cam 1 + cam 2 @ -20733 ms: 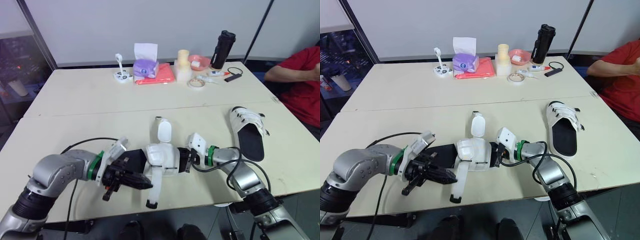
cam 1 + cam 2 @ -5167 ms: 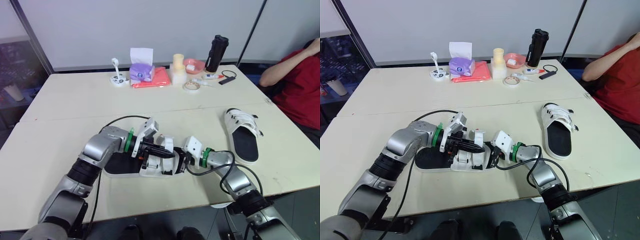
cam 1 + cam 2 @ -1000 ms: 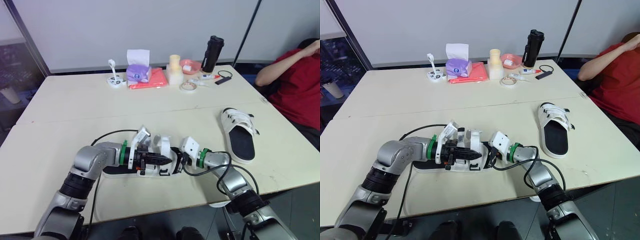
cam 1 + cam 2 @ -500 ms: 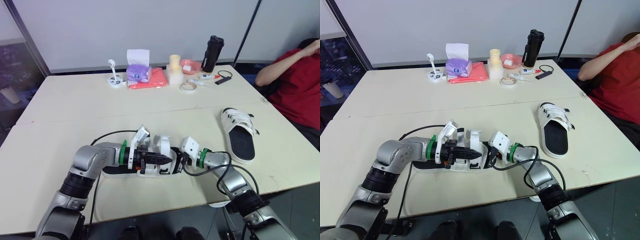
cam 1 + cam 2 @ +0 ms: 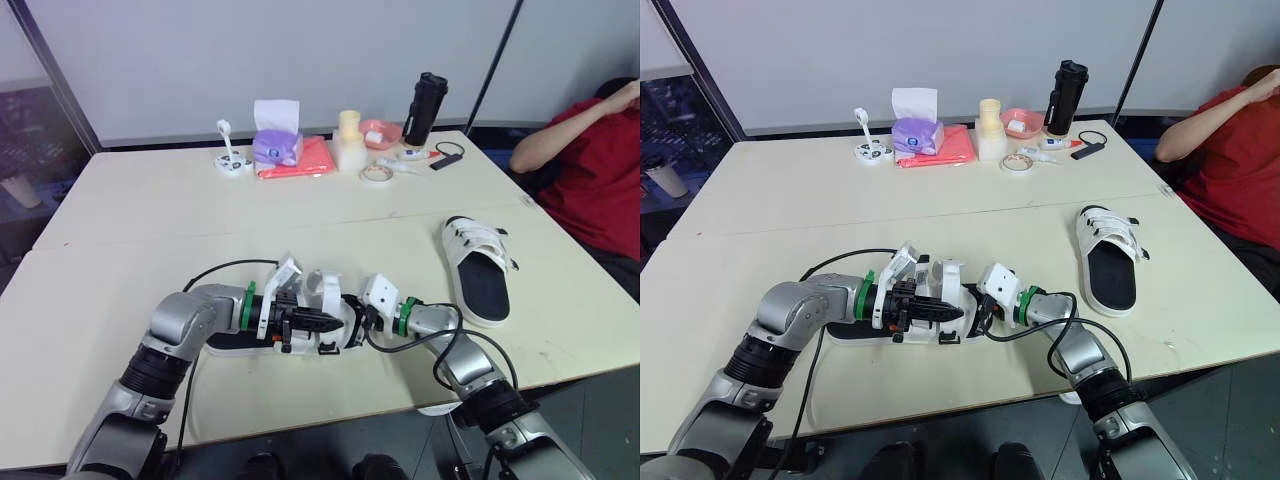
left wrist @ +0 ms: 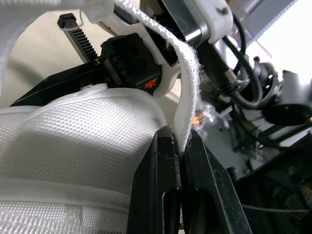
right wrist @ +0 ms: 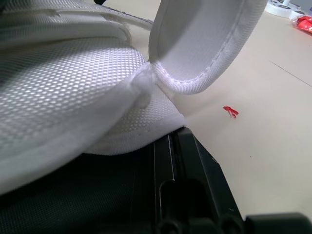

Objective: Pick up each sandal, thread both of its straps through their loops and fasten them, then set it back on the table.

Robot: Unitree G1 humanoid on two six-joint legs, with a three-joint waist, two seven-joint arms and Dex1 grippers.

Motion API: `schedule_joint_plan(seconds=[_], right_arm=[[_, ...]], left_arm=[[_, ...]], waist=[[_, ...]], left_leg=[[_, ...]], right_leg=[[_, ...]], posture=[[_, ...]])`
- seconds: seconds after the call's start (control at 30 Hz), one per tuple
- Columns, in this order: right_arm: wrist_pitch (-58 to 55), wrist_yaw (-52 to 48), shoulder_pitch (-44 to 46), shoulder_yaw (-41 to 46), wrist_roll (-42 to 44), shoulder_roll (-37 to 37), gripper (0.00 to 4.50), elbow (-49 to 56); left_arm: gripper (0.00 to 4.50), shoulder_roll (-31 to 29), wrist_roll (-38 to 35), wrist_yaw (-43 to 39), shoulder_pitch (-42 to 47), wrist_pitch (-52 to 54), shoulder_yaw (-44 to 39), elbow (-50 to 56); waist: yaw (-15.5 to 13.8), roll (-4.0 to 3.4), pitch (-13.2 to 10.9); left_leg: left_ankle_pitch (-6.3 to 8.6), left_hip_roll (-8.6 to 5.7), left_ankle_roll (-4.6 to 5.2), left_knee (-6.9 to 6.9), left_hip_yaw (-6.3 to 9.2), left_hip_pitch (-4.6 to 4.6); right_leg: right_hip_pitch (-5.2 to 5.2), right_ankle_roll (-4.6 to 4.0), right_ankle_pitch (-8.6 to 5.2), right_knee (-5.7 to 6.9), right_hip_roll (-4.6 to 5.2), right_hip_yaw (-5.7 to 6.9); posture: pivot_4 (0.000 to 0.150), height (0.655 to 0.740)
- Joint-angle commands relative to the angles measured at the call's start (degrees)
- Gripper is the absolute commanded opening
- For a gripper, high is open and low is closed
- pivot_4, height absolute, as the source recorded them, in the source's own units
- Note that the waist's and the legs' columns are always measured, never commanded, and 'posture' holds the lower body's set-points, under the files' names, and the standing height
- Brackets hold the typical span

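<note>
Pinching a white strap [image 6: 187, 97], the left gripper [image 5: 318, 322] lies low over the near sandal [image 5: 225, 343], which rests on its black sole close to the front edge of the table [image 5: 150, 200]. In the left wrist view we see the two black fingers [image 6: 161, 185] pressed together with the strap's frayed end caught between their tips, just above the sandal's white mesh upper.

The right gripper [image 5: 354, 317] meets the same sandal from the opposite end, nose to nose with the left one. In its wrist view we see its pads together with no gap, the mesh upper lying right over the tips and a rounded flap [image 7: 204, 44] curling above. Whether any fabric is caught there, we cannot tell.

The second sandal [image 5: 480, 265] lies well apart on the robot's right, sole down.
</note>
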State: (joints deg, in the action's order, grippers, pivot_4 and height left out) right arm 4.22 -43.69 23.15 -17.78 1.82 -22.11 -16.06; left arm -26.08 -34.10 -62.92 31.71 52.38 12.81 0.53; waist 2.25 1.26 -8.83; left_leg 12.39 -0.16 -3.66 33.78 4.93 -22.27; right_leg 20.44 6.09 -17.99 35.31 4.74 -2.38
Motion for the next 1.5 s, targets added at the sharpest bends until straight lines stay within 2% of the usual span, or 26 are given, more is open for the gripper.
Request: schedule_joint_plan(seconds=[0.03, 0.37, 0.67, 0.97, 1.23, 1.5], right_arm=[[-4.50, 1.41, -3.49, -3.12, -5.95, -0.89, 0.00, -10.45], [-4.25, 1.44, -3.24, -2.99, -6.16, -0.73, 0.00, -11.00], [-4.30, 1.48, -3.44, -2.96, -6.07, -0.56, 0.00, -11.01], [-4.04, 1.55, -3.01, -2.96, -6.14, -0.05, 0.00, -11.84], [-3.69, 1.48, -2.85, -2.96, -6.16, 0.03, 0.00, -12.36], [-3.37, 1.38, -2.50, -2.98, -6.22, 0.03, 0.00, -12.90]], left_arm=[[0.05, 0.85, 1.68, 0.95, -0.16, -1.61, 1.14, -0.81], [0.05, -0.42, 3.67, -0.70, -0.47, -5.02, 2.98, 2.18], [0.05, -2.54, 8.33, -0.76, -1.71, -12.10, 4.37, 5.36], [0.05, -4.52, 7.85, -0.48, -4.70, -13.37, 3.40, 9.36], [0.05, -2.31, 7.83, 3.28, -6.12, -16.63, 1.52, 10.75], [0.05, -2.08, 6.17, 2.90, -6.73, -16.10, 0.60, 12.76]], waist=[[-0.02, 0.00, 0.05], [-0.02, -0.01, 0.07], [0.12, -0.03, 0.06], [0.31, -0.04, 0.07], [0.29, -0.04, 0.07], [0.27, -0.05, 0.06]], left_leg=[[0.00, 0.00, 0.00, 0.00, 0.00, 0.00], [0.00, 0.00, 0.00, 0.00, 0.01, -0.01], [0.01, 0.02, 0.00, -0.01, 0.03, -0.03], [0.01, 0.03, 0.00, -0.14, -0.02, -0.04], [0.01, 0.04, 0.00, -0.18, -0.04, -0.02], [0.01, 0.04, 0.00, -0.18, -0.04, -0.02]], right_leg=[[0.00, 0.00, 0.00, 0.00, 0.01, -0.01], [0.00, 0.00, 0.00, -0.01, 0.04, -0.02], [0.03, -0.02, -0.01, -0.01, 0.10, -0.06], [0.10, -0.02, -0.01, -0.01, 0.20, -0.07], [0.13, -0.03, -0.01, -0.02, 0.25, -0.06], [0.15, -0.03, -0.01, -0.02, 0.26, -0.04]], posture=[[0.150, 0.7400], [0.150, 0.7400], [0.150, 0.7400], [0.150, 0.7400], [0.150, 0.7400], [0.150, 0.7400]])
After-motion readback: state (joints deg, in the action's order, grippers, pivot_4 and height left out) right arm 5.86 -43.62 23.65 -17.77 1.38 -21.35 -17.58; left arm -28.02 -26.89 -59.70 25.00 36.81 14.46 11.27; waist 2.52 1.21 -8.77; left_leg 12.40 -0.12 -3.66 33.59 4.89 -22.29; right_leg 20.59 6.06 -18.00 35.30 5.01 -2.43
